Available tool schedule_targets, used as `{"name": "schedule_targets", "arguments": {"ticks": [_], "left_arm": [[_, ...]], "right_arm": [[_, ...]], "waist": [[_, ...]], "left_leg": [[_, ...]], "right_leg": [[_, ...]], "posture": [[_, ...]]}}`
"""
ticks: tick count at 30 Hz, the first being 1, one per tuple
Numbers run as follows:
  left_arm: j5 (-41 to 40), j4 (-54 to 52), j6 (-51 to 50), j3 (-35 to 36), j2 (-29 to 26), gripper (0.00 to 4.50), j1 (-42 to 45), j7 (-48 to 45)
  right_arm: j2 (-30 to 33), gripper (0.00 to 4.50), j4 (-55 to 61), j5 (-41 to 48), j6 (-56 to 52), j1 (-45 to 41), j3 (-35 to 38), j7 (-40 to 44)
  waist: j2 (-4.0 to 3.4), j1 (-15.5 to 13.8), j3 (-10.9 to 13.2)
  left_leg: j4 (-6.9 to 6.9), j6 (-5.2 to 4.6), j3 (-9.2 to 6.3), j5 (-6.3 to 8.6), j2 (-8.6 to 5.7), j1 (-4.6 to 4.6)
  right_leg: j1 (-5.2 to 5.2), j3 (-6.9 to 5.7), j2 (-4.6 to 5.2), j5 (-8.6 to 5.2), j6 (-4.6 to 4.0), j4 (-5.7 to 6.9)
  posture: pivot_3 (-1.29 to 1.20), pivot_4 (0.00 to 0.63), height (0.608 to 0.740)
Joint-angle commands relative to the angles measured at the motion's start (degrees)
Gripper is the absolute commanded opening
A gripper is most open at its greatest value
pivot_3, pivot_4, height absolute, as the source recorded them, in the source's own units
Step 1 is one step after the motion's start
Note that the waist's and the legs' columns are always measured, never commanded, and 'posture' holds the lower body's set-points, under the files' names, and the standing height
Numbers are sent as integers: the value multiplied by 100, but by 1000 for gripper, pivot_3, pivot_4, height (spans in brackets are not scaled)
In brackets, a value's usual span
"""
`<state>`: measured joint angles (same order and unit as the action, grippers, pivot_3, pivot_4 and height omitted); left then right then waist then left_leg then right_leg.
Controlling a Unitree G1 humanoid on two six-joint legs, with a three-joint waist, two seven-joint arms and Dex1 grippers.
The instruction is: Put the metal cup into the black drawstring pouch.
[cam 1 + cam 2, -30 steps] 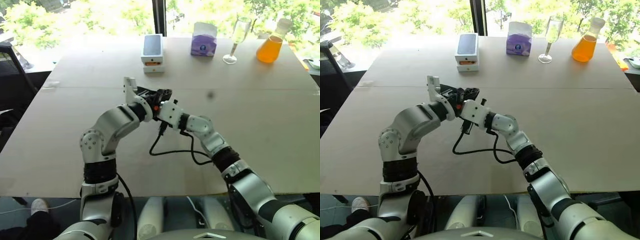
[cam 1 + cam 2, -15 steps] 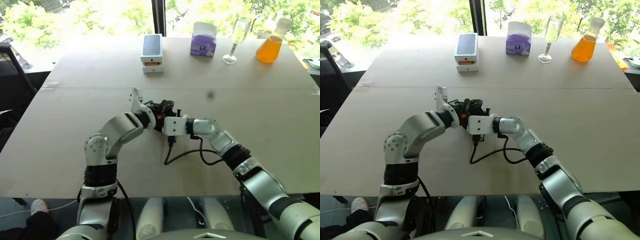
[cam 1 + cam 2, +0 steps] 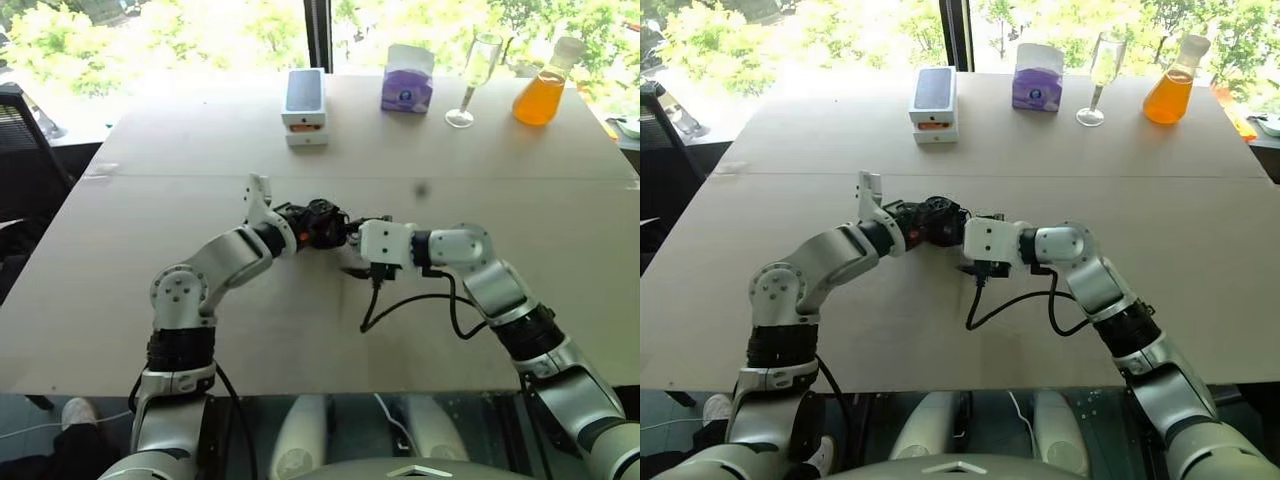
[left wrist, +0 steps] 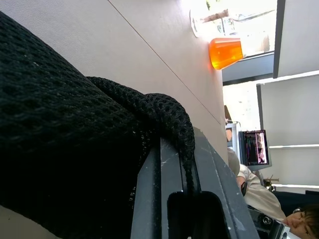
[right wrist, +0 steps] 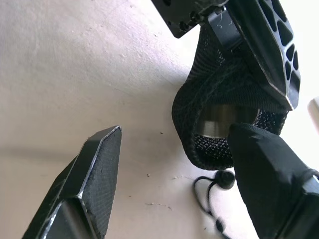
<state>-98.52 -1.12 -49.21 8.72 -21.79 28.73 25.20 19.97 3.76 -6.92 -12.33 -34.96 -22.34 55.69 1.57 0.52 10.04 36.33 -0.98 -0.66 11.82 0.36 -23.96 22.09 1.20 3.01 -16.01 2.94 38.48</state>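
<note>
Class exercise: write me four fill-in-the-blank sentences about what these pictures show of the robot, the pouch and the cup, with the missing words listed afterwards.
1. The left gripper is shut on the black drawstring ____.
2. The metal cup sits ____ the black drawstring pouch.
3. The jaws of the right gripper stand ____, holding nothing.
4. The flask at the table's far edge holds ____ liquid.

Missing words: pouch; inside; open; orange
</note>
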Motion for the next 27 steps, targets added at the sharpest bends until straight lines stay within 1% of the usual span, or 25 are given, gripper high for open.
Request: {"name": "schedule_targets", "arguments": {"ticks": [1, 4, 6, 8, 12, 17, 20, 24, 27], "left_arm": [[-186, -114, -133, 239, -51, 0, 130, -506], [-382, -150, -401, 431, -370, 0, 79, -880], [-462, -147, -570, 534, -610, 0, 33, -1116], [-549, -104, -725, 596, -823, 0, 8, -1322], [-774, -43, -1002, 624, -1142, 0, 62, -1644], [-855, 4, -1159, 579, -1431, 0, 140, -1778], [-985, -81, -1277, 505, -1583, 0, 108, -1817], [-1174, -242, -1333, 446, -1708, 0, -10, -1787], [-1232, -334, -1303, 437, -1786, 0, -117, -1753]], "right_arm": [[-54, 3449, 573, 395, -770, 191, 461, -233], [4, 3449, 682, 471, -1145, 349, 811, -589], [139, 3449, 575, 277, -1036, 407, 815, -825], [116, 3449, 394, 178, -893, 445, 737, -1054], [-206, 3449, -100, 23, -567, 395, 567, -1548], [-788, 3449, -632, 64, -238, 122, 543, -1991], [-1109, 3449, -1294, -117, 292, -210, 506, -2462], [-1164, 3449, -1872, -411, 908, -477, 497, -2959], [-1253, 3449, -1987, -308, 1194, -510, 611, -3092]], "waist": [[0, -13, 0], [0, -12, 0], [-2, 3, 1], [-2, 15, 1], [-3, 25, 2], [-2, 26, 4], [-2, 30, 4], [-2, 22, 4], [-2, 27, 5]], "left_leg": [[0, 0, 0, 0, -1, -1], [0, 0, -2, 0, -1, -4], [-1, 0, -3, 0, 0, -4], [-2, 0, -1, 0, -1, -3], [-4, 0, -1, 0, 1, -2], [-4, -1, 1, 0, 1, -3], [-4, -1, 1, 0, 1, -3], [-5, 0, -1, 0, 1, -4], [-5, 0, 1, 0, 0, -5]], "right_leg": [[0, 0, 2, 0, 0, -1], [0, -2, 4, 0, 0, -5], [1, -3, 3, 0, 0, -5], [1, -2, 2, 0, 0, -5], [2, -1, -2, -1, 0, -4], [5, 2, 0, -1, 0, -4], [5, 2, 0, 0, 0, -4], [6, 1, 1, 0, 0, -3], [6, 3, 4, 0, 0, -6]], "posture": [[0, 150, 740], [0, 150, 740], [0, 150, 740], [0, 150, 740], [0, 150, 740], [0, 150, 740], [0, 150, 740], [0, 150, 740], [0, 150, 740]]}}
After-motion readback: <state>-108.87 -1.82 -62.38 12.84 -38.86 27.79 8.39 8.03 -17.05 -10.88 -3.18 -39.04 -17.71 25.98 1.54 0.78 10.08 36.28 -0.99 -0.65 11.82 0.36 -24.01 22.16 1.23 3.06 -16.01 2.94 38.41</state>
